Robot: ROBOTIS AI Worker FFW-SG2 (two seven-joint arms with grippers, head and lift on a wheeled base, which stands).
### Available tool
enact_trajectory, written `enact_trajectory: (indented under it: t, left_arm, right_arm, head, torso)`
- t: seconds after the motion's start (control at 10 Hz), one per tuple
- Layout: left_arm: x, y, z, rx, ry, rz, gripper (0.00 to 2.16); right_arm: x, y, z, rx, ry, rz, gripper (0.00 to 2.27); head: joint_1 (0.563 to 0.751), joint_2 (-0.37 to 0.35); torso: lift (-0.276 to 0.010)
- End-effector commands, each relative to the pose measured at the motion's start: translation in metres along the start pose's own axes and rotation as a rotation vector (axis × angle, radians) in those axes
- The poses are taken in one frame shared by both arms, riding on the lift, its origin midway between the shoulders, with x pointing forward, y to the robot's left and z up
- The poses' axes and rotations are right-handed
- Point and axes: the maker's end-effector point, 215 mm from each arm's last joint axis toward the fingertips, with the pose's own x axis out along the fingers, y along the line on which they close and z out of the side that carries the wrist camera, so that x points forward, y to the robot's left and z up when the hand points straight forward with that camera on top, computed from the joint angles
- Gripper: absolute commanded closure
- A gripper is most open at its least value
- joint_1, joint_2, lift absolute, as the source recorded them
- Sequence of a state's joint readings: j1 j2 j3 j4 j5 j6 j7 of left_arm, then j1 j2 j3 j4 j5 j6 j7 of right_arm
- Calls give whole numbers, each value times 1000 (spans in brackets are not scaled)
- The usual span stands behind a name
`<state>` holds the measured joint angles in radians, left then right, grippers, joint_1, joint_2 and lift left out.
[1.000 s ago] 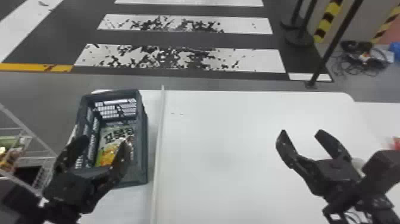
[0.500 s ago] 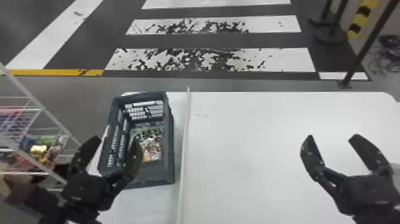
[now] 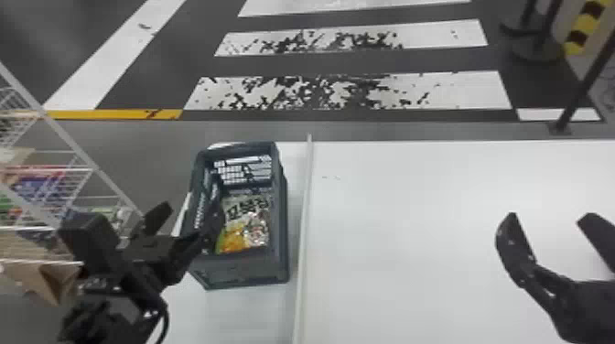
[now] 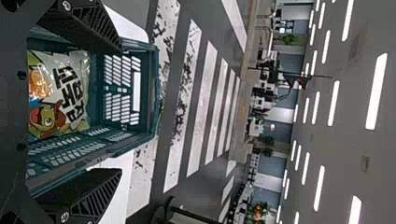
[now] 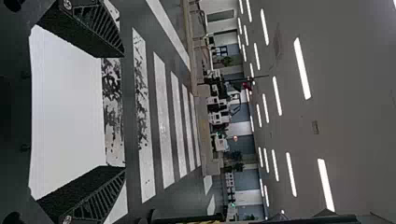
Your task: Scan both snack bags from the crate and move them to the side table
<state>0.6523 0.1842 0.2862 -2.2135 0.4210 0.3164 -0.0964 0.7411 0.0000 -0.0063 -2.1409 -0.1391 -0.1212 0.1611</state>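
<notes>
A snack bag (image 3: 245, 226) lies in the dark crate (image 3: 242, 270).
The crate sits on a white table (image 3: 412, 265), left of a long thin strip (image 3: 303, 228). The left gripper (image 3: 184, 223) is near the crate, wide and empty. The right gripper (image 3: 550, 217) is over the table, wide and empty too.

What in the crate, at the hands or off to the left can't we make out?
- Second bag under the snack bag: can't tell, left wrist view; that bag covers what's beneath.
- Bag's near end: left wrist view, behind the left hand's dark body.
- Right hand's outer finger, base: head view, cut by right edge.
- Goods, exact items: head view, too small, partly cut by left edge.
</notes>
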Motion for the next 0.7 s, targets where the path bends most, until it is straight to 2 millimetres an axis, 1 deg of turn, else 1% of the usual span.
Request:
enact_trajectory:
  t: [0.0, 0.1, 0.2, 0.3, 0.4, 0.5, 0.6]
  left_arm:
    - [16, 2, 3, -12, 30, 12, 90]
    - [30, 3, 7, -11, 39, 45, 87]
    - [44, 6, -4, -31, 78, 71, 87]
    - [61, 1, -14, -55, 110, 69, 87]
    - [77, -9, -31, -55, 169, 59, 87]
    - [91, -16, -49, -65, 213, 54, 87]
    - [103, -22, -58, -71, 238, 50, 83]
  right_arm:
    - [2, 2, 1, 4, -1, 4, 63]
    - [4, 6, 3, 4, -7, 10, 63]
    - [4, 5, 2, 4, -4, 10, 63]
    - [3, 4, 1, -1, 0, 8, 63]
    - [1, 1, -1, -1, 7, 3, 63]
    - [0, -2, -2, -5, 10, -1, 63]
    - [0, -5, -4, -4, 17, -7, 63]
  head:
    - [695, 199]
    - [695, 203]
    - [695, 206]
    - [695, 207]
    - [695, 201]
    - [695, 186]
    - [695, 164]
  torso:
    - [-29]
    - [-29]
    - [-29]
    - [-29]
    - [-29]
    - [-29]
    - [-29]
